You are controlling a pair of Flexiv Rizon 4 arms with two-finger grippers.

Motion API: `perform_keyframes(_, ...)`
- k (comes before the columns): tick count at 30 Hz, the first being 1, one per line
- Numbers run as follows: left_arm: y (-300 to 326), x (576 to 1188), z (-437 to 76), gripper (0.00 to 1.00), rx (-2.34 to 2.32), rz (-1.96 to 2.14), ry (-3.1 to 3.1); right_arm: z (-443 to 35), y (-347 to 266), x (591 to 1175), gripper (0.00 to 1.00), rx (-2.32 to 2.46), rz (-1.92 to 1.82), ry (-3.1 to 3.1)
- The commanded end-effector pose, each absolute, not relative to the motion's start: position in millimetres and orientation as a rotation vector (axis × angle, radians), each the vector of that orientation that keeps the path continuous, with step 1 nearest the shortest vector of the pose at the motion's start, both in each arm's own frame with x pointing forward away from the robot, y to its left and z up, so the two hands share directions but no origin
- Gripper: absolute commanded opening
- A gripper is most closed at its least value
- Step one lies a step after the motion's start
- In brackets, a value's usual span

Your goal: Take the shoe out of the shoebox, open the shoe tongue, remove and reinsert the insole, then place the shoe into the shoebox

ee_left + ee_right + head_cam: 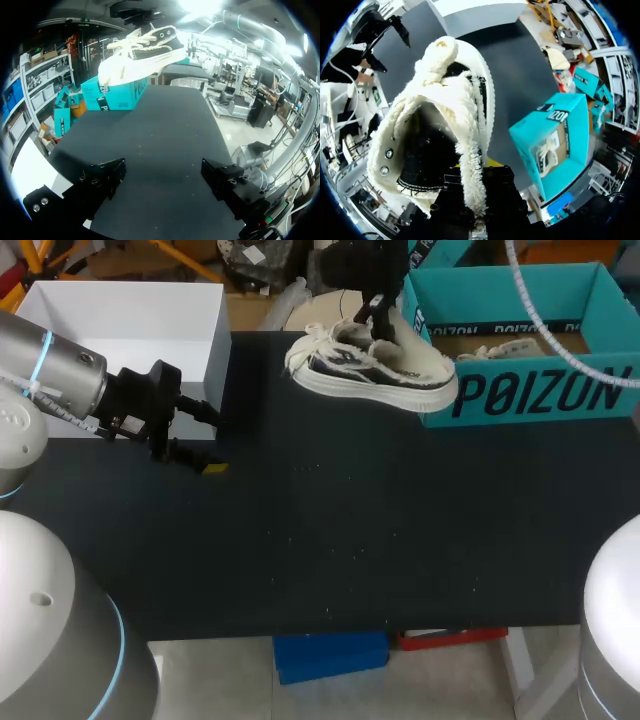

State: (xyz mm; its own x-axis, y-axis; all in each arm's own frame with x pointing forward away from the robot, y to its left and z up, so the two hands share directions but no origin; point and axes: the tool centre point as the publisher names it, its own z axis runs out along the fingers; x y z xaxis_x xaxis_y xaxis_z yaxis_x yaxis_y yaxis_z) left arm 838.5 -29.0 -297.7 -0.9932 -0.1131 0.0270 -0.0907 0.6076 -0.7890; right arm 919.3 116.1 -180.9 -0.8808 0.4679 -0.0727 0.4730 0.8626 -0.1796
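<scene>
1. Grip of the right hand (pixel 476 172) is seen closed on the fuzzy collar of the shoe (pixel 445 100), apparently a finger on either side of the rim, so the shoe is pinched at its opening
2. The shoe is held clear of the surface (pixel 330 540), sole downward, hanging under the hand and just beside the teal shoebox (pixel 530 390)
3. It is judged light and soft: the upper and frayed trim will give, the rubber sole is stiffer; the tongue is best taken by its free end while the sole is braced
4. The left hand (pixel 162 176) is spread, nothing between its fingers, well apart from the shoe, beside a white box (pixel 120 320)
</scene>
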Motion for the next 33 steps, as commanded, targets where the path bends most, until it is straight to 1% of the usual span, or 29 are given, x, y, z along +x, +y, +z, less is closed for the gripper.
perform_keyframes(1, -29, 837, -299, 1.0, -0.178, -1.366, 2.788, -177, 120, 919, 0.0, 0.183, -0.393, 3.043)
perform_keyframes(5, -29, 837, -299, 1.0, -0.178, -1.366, 2.788, -177, 117, 918, 0.0, 0.185, -0.382, 3.044)
perform_keyframes(9, -29, 837, -299, 1.0, -0.178, -1.366, 2.788, -171, 79, 930, 0.0, 0.198, -0.391, 3.027)
perform_keyframes(12, -29, 837, -299, 1.0, -0.178, -1.366, 2.788, -162, 49, 949, 0.0, 0.144, -0.407, 3.007)
perform_keyframes(21, -29, 837, -299, 1.0, -0.178, -1.366, 2.788, -147, -27, 1034, 0.0, -0.03, -0.401, 2.973)
perform_keyframes(33, -29, 837, -299, 1.0, -0.178, -1.366, 2.788, -154, -121, 1142, 0.0, -0.064, -0.364, 3.01)
